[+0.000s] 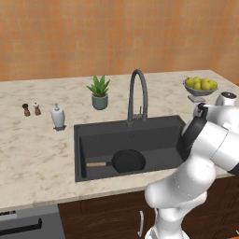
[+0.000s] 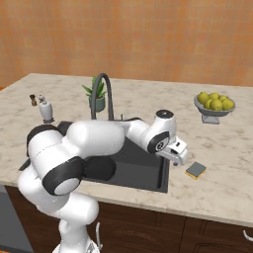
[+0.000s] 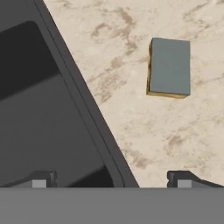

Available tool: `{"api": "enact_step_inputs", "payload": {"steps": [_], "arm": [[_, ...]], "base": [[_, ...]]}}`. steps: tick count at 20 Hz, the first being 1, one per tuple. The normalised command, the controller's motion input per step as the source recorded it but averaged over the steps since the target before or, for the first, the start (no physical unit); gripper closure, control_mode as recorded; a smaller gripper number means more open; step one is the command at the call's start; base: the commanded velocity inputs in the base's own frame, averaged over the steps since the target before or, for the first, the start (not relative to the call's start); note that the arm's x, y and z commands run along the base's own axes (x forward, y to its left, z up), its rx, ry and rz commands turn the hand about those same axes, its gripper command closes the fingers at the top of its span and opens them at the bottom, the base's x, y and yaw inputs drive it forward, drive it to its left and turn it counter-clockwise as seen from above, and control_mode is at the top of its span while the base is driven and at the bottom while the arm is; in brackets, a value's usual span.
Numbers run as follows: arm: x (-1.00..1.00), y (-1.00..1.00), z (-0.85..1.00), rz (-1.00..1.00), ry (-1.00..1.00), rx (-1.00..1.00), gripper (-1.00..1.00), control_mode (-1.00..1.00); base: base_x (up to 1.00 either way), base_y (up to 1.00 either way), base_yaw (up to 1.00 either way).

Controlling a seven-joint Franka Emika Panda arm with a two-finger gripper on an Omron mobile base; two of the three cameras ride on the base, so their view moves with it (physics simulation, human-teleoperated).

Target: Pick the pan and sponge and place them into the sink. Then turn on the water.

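Observation:
The black pan (image 1: 128,161) with its wooden handle lies inside the dark sink (image 1: 130,135), towards the basin's front. On the counter just right of the sink (image 2: 148,173) rests the sponge (image 2: 196,170), grey face up. My gripper (image 2: 179,157) hovers over the sink's right rim, a little left of the sponge and apart from it. In the hand view the gripper (image 3: 111,178) is open and holds nothing, with the sink's rim (image 3: 87,113) below it and the sponge (image 3: 169,66) at the upper right. No water runs from the arched faucet (image 1: 138,95).
A bowl of lemons (image 2: 215,106) stands on the counter behind the sponge. A potted plant (image 1: 99,92), a soap dispenser (image 1: 58,116) and two small shakers (image 1: 31,109) sit left of the faucet. The counter's front edge runs close to the sponge.

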Motion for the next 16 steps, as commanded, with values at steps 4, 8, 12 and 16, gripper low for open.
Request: {"api": "enact_step_inputs", "payload": {"steps": [4, 8, 12, 16], "arm": [[0.0, -0.59, -0.05, 0.0, 0.0, 0.0, -1.0, -1.0], [0.0, -0.43, -0.08, 0.0, 0.0, 0.0, -1.0, -1.0], [0.0, -0.35, -0.03, 0.0, 0.0, 0.0, -1.0, -1.0], [0.0, -0.36, -0.11, 0.0, 0.0, 0.0, -1.0, -1.0]], "base": [[0.0, 0.0, 0.0], [0.0, 0.0, 0.0], [0.0, 0.0, 0.0], [0.0, 0.0, 0.0]]}}
